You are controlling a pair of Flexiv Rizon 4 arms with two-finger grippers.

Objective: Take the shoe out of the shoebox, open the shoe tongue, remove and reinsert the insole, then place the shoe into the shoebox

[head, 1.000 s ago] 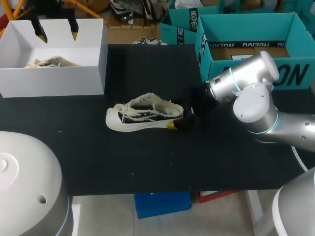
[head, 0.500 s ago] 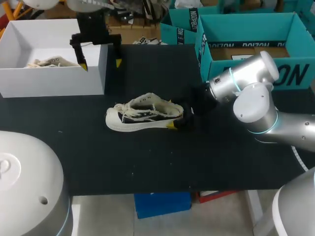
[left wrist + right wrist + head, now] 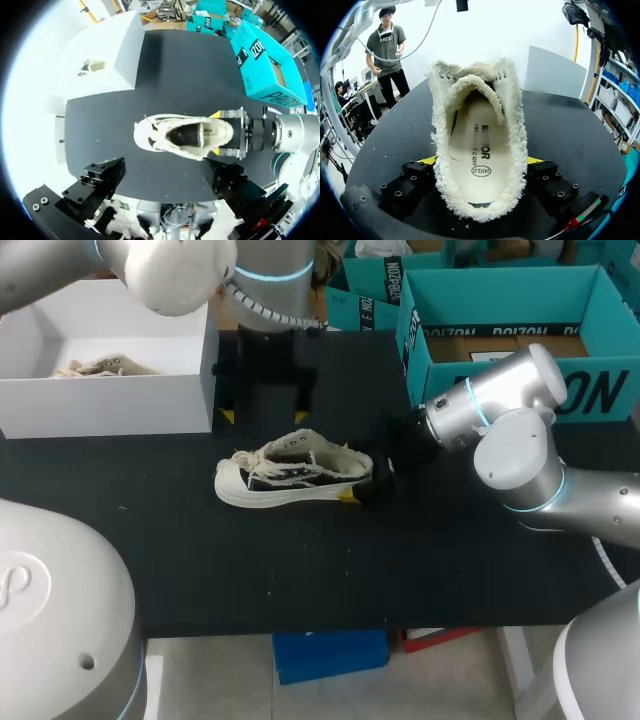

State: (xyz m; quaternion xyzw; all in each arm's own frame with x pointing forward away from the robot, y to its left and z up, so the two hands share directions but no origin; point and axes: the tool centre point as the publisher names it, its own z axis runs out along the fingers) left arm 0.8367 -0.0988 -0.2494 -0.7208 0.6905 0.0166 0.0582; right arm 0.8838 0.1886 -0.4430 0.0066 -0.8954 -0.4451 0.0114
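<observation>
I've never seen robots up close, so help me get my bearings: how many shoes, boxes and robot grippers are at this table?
Shoes: 2 (held shoe, boxed shoe)
Boxes: 2 (white shoebox, teal box)
Grippers: 2 (left gripper, right gripper)
Total: 6

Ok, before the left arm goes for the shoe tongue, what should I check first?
1. The shoe out of the white shoebox, upright on the table: ok.
2. The right gripper shut on the heel: ok.
3. The left gripper open: ok.
4. The left gripper above the shoe, not touching it: ok.
5. The insole lying flat inside the shoe: ok.
6. The tongue pulled open: not yet.
</observation>
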